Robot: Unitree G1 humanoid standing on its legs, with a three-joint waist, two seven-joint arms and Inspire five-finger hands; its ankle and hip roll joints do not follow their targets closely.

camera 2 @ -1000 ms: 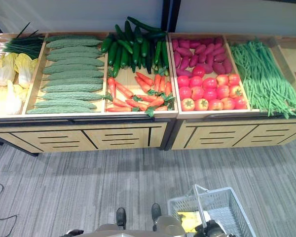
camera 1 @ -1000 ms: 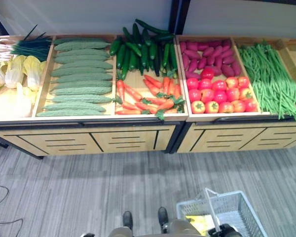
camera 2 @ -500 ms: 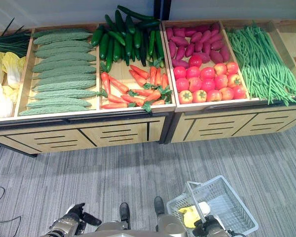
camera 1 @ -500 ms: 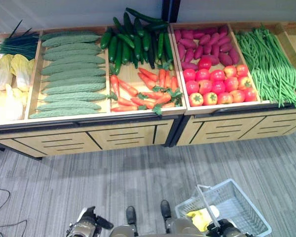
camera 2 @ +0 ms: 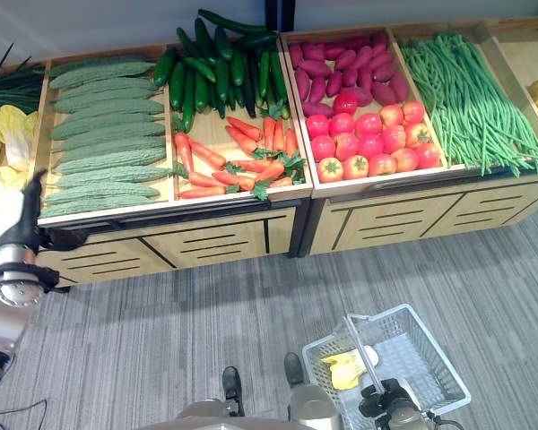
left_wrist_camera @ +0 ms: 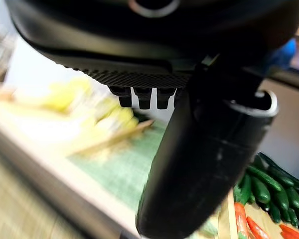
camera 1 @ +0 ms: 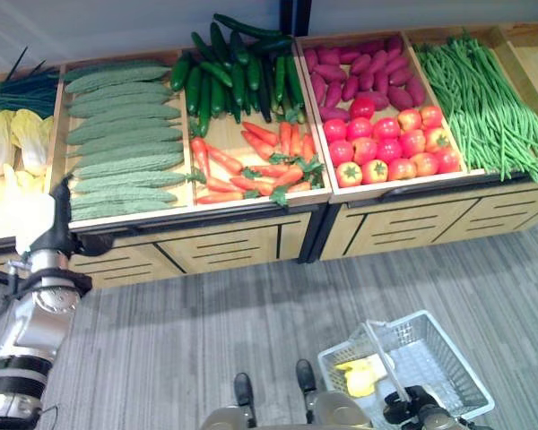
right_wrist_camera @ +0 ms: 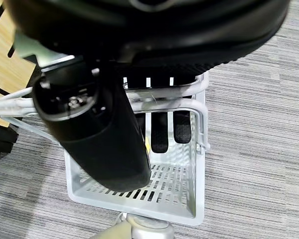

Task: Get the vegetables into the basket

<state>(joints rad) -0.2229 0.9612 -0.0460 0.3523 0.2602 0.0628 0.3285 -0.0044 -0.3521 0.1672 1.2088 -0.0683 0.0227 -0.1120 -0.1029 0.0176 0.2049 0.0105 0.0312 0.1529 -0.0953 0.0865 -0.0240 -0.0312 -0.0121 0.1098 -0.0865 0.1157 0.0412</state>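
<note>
While the right hand (right_wrist_camera: pixel 139 74) fingers clamp the basket (camera 1: pixel 448 376) handle, left hand (camera 1: pixel 58 228) fingers straight.

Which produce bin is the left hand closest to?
The bitter-melon bin, pale green bumpy gourds, with cabbages just left of it. The left hand is at its front-left corner; carrots, tomatoes and beans sit further right.

I see a light matt wooden produce stand (camera 1: pixel 242 246), a white perforated plastic basket (camera 2: pixel 426 358), and grey ribbed carpet floor (camera 1: pixel 161 349).
</note>
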